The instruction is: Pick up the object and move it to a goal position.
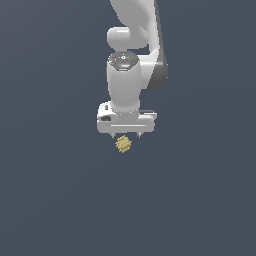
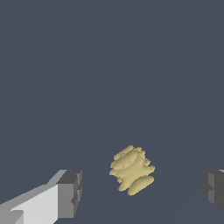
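Note:
The object [image 1: 123, 144] is a small pale yellow-tan lump with a bumpy, spiky outline. In the exterior view it lies just below the white gripper [image 1: 127, 135], a little toward the exterior view's left of the gripper's middle. In the wrist view the object [image 2: 131, 169] lies between the two fingertips [image 2: 70, 193], apart from both, with a wide gap on each side. The gripper [image 2: 142, 190] is open and holds nothing. The fingers point down at the object from above.
A plain dark blue-grey surface [image 1: 55, 190] fills both views. The white arm [image 1: 131, 60] rises toward the top of the exterior view. No other object shows.

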Controlling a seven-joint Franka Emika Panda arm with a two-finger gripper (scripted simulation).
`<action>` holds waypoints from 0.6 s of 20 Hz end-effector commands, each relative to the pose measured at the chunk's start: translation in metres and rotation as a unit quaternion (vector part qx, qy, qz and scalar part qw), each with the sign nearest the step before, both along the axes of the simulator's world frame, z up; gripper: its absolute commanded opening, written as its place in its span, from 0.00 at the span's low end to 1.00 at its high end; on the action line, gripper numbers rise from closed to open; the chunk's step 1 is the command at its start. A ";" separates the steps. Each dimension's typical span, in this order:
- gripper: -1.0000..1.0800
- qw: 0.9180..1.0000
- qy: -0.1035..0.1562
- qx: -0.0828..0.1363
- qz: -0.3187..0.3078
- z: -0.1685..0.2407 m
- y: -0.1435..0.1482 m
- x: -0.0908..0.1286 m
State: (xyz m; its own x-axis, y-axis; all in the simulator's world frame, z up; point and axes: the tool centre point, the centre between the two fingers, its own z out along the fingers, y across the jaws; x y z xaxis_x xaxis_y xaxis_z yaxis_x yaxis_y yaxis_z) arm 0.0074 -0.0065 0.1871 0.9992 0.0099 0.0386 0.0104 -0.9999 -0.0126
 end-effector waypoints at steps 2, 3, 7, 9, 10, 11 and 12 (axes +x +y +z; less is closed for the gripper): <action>0.96 1.000 0.000 0.000 0.000 0.000 -0.001 0.000; 0.96 1.000 -0.001 -0.001 -0.001 0.001 -0.003 0.000; 0.96 1.000 -0.006 -0.011 -0.011 0.009 -0.023 0.003; 0.96 1.000 -0.008 -0.016 -0.014 0.012 -0.032 0.004; 0.96 1.000 -0.009 -0.017 -0.014 0.013 -0.034 0.005; 0.96 1.000 -0.009 -0.017 -0.014 0.014 -0.035 0.005; 0.96 1.000 -0.009 -0.017 -0.014 0.013 -0.034 0.005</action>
